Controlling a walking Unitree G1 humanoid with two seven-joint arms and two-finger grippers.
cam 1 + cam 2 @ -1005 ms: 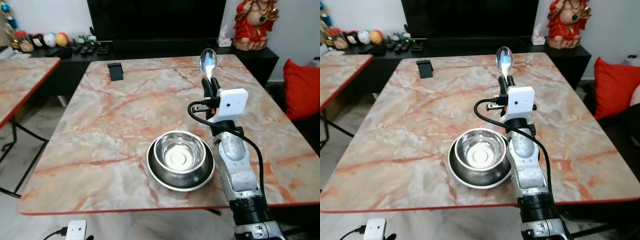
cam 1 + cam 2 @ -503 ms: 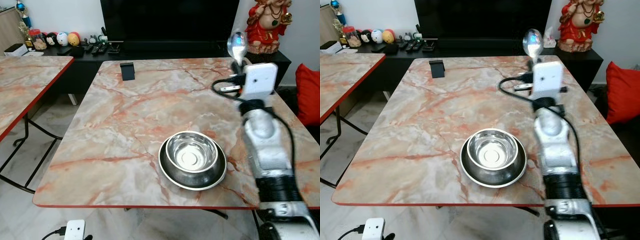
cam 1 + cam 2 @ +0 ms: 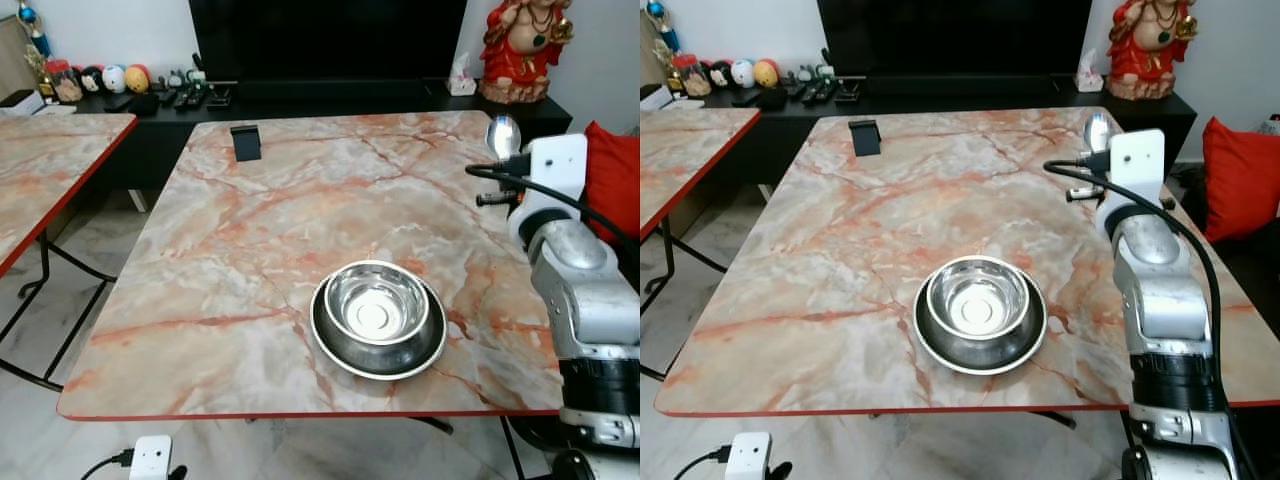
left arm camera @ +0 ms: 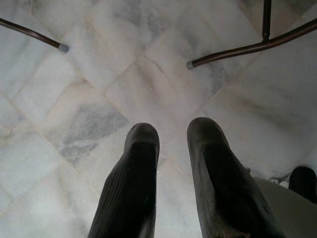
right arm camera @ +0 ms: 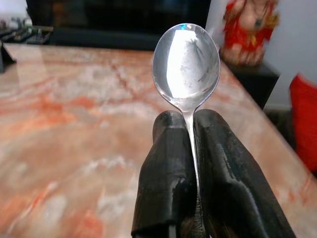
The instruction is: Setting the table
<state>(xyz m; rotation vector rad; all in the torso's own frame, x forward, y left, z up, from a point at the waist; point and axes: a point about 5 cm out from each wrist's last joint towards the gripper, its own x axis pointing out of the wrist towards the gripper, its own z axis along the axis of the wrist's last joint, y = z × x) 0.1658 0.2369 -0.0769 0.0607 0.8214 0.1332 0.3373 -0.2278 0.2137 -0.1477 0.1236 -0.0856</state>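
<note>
One spoon (image 5: 186, 67), one steel bowl (image 3: 377, 305) sitting inside one steel plate (image 3: 330, 345), one small black stand (image 3: 245, 141) at the far end of the marble table (image 3: 250, 250); a second marble table (image 3: 50, 160) off to the left. Right gripper (image 5: 190, 124) is up over the table's right edge, well apart from the bowl; its two fingers (image 5: 166, 163) are pinching the spoon's handle between them, spoon bowl poking out just past the fingertips. Left gripper (image 4: 173, 134) hangs low over the white tiled floor (image 4: 99, 74), fingers a bit apart with nothing between them.
</note>
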